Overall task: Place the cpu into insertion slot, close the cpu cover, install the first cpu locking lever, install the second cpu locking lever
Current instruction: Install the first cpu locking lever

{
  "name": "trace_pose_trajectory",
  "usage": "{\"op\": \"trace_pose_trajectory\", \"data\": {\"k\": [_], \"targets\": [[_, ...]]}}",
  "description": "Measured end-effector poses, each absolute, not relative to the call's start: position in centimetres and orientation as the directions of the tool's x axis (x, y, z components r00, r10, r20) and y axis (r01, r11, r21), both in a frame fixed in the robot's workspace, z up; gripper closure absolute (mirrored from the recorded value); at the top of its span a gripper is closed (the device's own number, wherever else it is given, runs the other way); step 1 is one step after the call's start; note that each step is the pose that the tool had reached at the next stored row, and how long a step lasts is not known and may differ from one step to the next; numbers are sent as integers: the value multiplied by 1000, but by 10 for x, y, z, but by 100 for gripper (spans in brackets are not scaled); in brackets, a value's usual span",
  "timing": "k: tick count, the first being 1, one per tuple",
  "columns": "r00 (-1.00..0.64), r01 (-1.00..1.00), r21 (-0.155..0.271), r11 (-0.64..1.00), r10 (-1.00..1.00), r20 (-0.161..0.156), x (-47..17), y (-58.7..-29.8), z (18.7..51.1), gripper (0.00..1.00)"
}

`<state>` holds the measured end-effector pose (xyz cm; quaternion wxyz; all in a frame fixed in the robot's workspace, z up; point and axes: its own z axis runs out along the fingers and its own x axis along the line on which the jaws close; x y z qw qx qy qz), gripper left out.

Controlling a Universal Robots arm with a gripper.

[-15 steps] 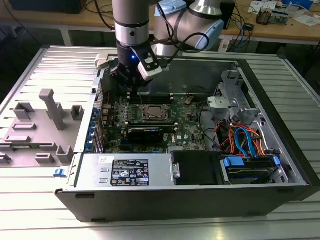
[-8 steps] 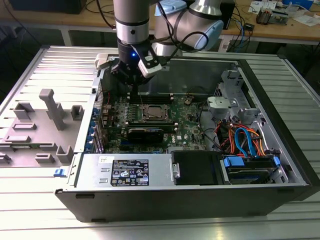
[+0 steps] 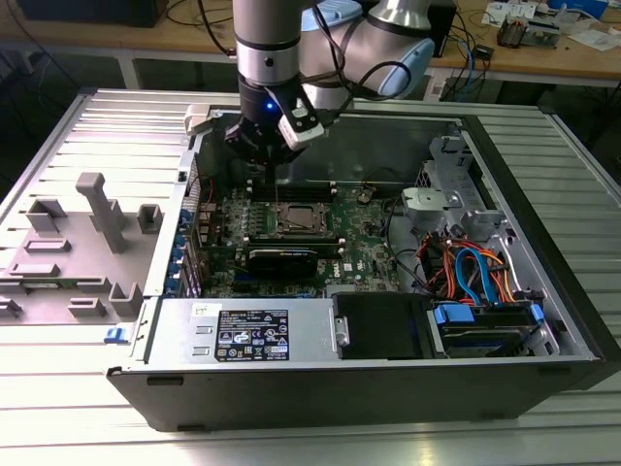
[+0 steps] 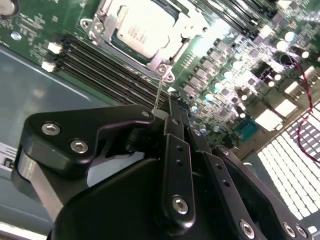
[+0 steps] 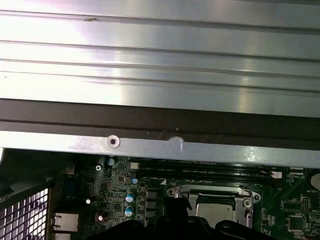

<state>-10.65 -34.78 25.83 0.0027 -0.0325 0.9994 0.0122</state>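
The gripper [image 4: 172,107] has its fingers drawn together, and they appear to pinch the free end of a thin wire locking lever [image 4: 159,90]. In the exterior view the gripper [image 3: 270,160] hangs in the upper middle of the frame, inside the open computer case [image 3: 388,374] that stands on the ribbed metal desk [image 3: 58,408].

The lever's long axis runs straight from the fingertips to a corner of the socket, so the socket lies just beyond the gripper, directly below it in that frame.

The cpu [image 4: 145,27] sits flat in the socket, its silver-grey top showing through the open middle of the cpu cover [image 4: 102,20]. The cover looks folded down around it, judging by how level it lies on the green board [image 4: 225,60].
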Motion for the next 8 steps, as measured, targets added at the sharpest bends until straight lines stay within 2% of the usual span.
{"op": "trace_pose_trajectory", "data": {"k": [8], "targets": [[-998,-65,20,998,-65,-6,-98,-348,256,89]]}}
